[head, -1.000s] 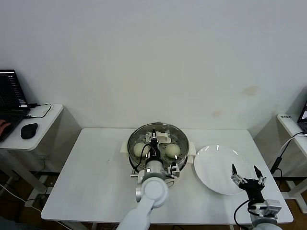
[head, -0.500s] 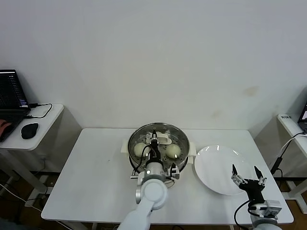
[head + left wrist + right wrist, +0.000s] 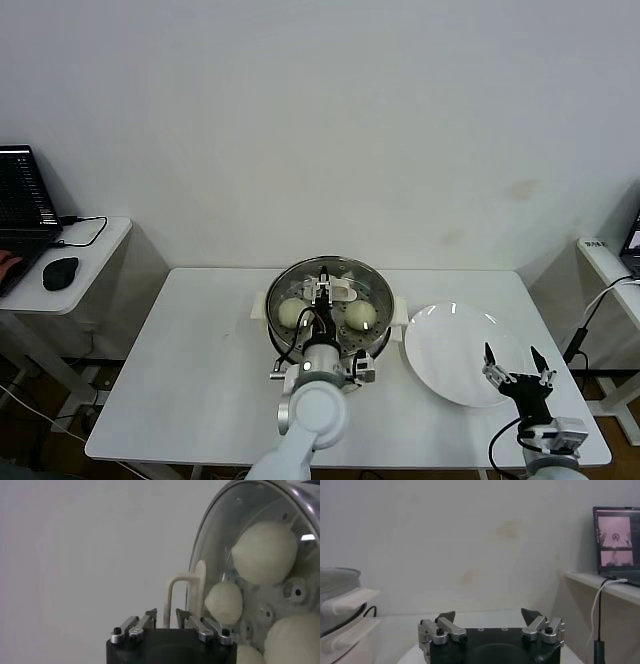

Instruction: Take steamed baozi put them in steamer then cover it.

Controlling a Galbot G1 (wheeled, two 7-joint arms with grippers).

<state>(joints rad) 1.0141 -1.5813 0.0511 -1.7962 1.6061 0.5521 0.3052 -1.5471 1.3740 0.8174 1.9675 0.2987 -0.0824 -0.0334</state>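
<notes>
Left gripper (image 3: pixel 166 617), fingers close on either side of the handle (image 3: pixel 172 597), sets lid (image 3: pixel 330 283) over steamer (image 3: pixel 262 306) covering baozi (image 3: pixel 360 314); right gripper (image 3: pixel 513 362) idles, fingers apart, over plate (image 3: pixel 440 345).

- The left arm (image 3: pixel 312 410) was glossy white and rounded, a black cable looping beside it.
- Both grippers had black bodies, silver finger mounts and dark screws.
</notes>
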